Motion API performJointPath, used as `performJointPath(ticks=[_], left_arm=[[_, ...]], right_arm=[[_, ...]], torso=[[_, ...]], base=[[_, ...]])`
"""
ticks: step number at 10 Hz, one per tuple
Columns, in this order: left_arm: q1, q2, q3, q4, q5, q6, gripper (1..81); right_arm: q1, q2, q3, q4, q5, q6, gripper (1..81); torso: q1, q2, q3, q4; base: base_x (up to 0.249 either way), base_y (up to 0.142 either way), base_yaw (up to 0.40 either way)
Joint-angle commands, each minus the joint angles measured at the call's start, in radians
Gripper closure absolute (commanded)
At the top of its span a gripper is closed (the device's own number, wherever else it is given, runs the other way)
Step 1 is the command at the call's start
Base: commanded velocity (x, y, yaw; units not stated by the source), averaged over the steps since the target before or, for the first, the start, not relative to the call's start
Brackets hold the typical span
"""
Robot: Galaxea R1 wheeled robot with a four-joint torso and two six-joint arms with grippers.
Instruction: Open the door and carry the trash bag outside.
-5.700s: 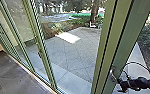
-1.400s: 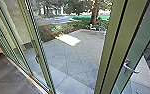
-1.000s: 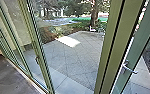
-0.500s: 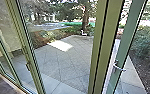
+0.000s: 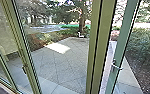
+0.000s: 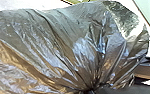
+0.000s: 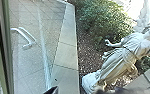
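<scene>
A green-framed glass door (image 5: 122, 45) stands ajar to the outside at the right of the head view, with a gap beside the thick green post. Its silver lever handle (image 5: 116, 67) is free. In the right wrist view the glass leaf and its pale handle (image 7: 26, 37) appear, and a dark part of my right gripper (image 7: 51, 90) is apart from that handle. The shiny dark trash bag (image 6: 53, 50) looms large in the left wrist view. Its folds draw together at my left gripper (image 6: 92, 90), shut on the gathered neck.
The green post (image 5: 98, 47) divides the door side from fixed glass panels at the left. Outside lie a paved patio (image 5: 61, 65), shrubs (image 5: 143, 45) and a tree. A pale statue (image 7: 123, 55) stands beside the paving strip (image 7: 67, 50).
The right gripper was at the door handle and has come away from it. The door has swung outward from its frame. The head camera's view has also shifted.
</scene>
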Motion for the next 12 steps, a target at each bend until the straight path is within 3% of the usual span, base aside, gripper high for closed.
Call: performJointPath(ticks=[1,9,12], left_arm=[[-0.037,-0.007,0.001,-0.008,0.054,0.0,81.1],[-0.037,0.015,0.007,-0.011,0.051,-0.002,81.1],[-0.037,0.016,0.007,-0.017,0.052,0.0,81.1]], right_arm=[[0.08,-0.011,-0.114,-0.18,0.042,-0.014,1.0],[0.096,0.063,-0.444,-0.255,0.183,-0.241,1.0],[0.087,0.067,-0.522,-0.277,0.24,-0.286,1.0]], torso=[[0.0,0.0,0.0,0.0],[0.0,0.0,0.0,0.0],[0.0,0.0,0.0,0.0]], base=[[0.0,0.0,0.0],[0.0,0.0,0.0],[0.0,0.0,0.0]])
